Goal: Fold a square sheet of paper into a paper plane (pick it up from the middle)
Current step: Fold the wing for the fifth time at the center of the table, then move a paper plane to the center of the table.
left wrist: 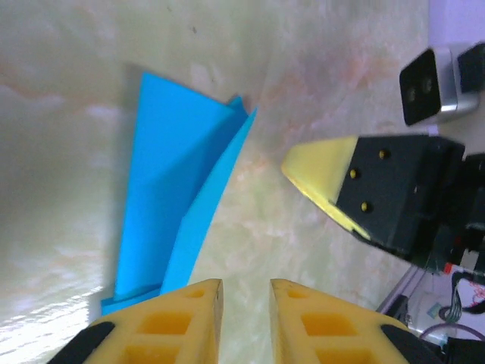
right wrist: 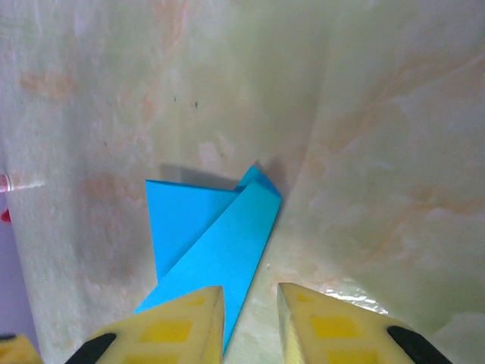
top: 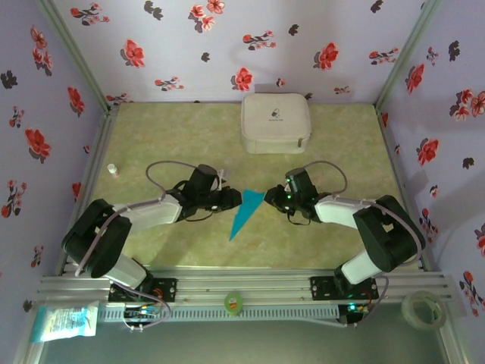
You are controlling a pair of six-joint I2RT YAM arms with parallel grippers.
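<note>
1. While the paper plane (top: 246, 212) lies flat at mid-counter (top: 167, 136), bare marbled green surface rings it; a white zip case (top: 276, 121) sits well beyond its wide end.
2. Left gripper (left wrist: 246, 292): just left of the plane's wide end, yellow fingers (left wrist: 186, 322) narrowly parted, gripping nothing.
3. Right gripper (right wrist: 250, 296): just right of that end, fingers (right wrist: 333, 326) likewise.
4. Plane: thin turquoise paper, slim dart, crisp creases, layered wings.

The paper plane (top: 246, 212) is thin matt paper, smooth, with sharp creases. The table (top: 189, 129) has a glossy marbled covering that catches the light. The left gripper (left wrist: 246, 292) has fingers (left wrist: 186, 326) of matt yellow plastic. The white zip case (top: 276, 121) looks like soft matt cloth. The rail (top: 242, 282) along the table's near edge is ribbed bare metal.
</note>
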